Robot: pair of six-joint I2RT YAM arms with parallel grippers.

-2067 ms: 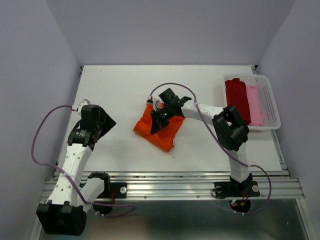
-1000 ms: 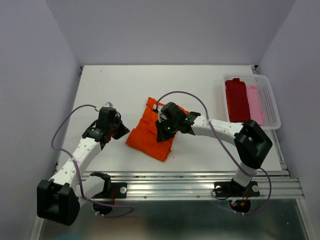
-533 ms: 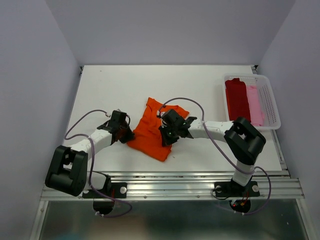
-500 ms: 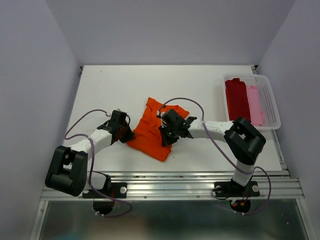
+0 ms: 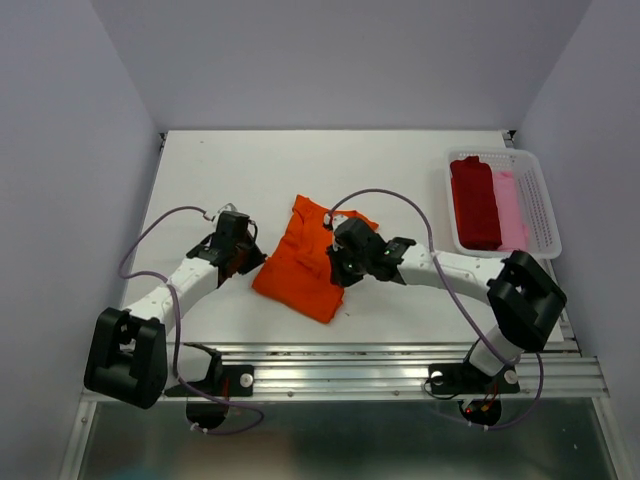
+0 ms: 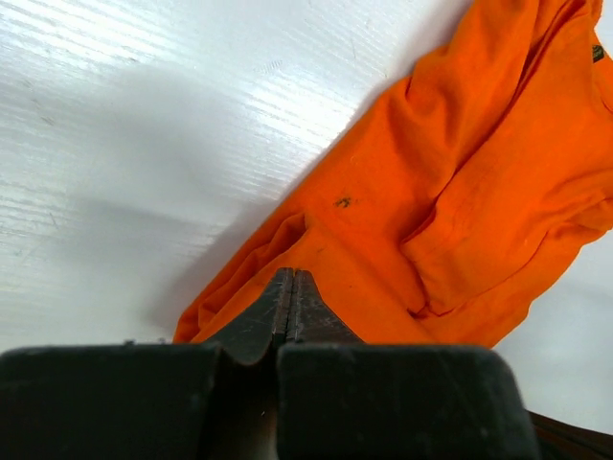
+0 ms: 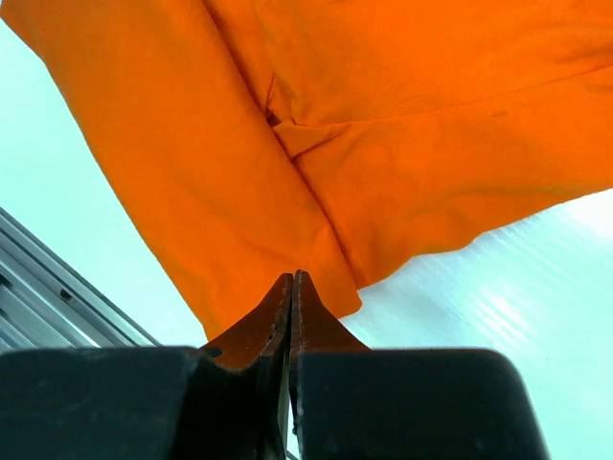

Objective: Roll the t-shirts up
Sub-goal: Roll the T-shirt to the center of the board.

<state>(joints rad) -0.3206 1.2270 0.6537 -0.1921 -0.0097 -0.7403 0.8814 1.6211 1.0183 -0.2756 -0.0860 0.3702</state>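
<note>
A bright orange t-shirt [image 5: 300, 268] lies crumpled and partly folded in the middle of the white table. My left gripper [image 5: 248, 262] sits at its left edge. In the left wrist view the left gripper [image 6: 290, 274] is shut, its tips low over the orange t-shirt [image 6: 460, 182], with no cloth seen between them. My right gripper [image 5: 340, 272] rests at the shirt's right side. It is also shut [image 7: 291, 276], above a folded flap of the orange t-shirt [image 7: 383, 105]. A dark red t-shirt [image 5: 475, 200] and a pale pink one [image 5: 511, 208] lie in the basket.
A white lattice basket [image 5: 545, 225] stands at the table's right edge, far right of both grippers. The metal rail [image 5: 340, 365] runs along the near edge, close below the shirt's lower corner. Purple cables loop over both arms.
The left arm swung in from the left to the orange shirt's left edge. The right arm straightened, its elbow going right, while its gripper stayed on the shirt, which shifted a little left.
</note>
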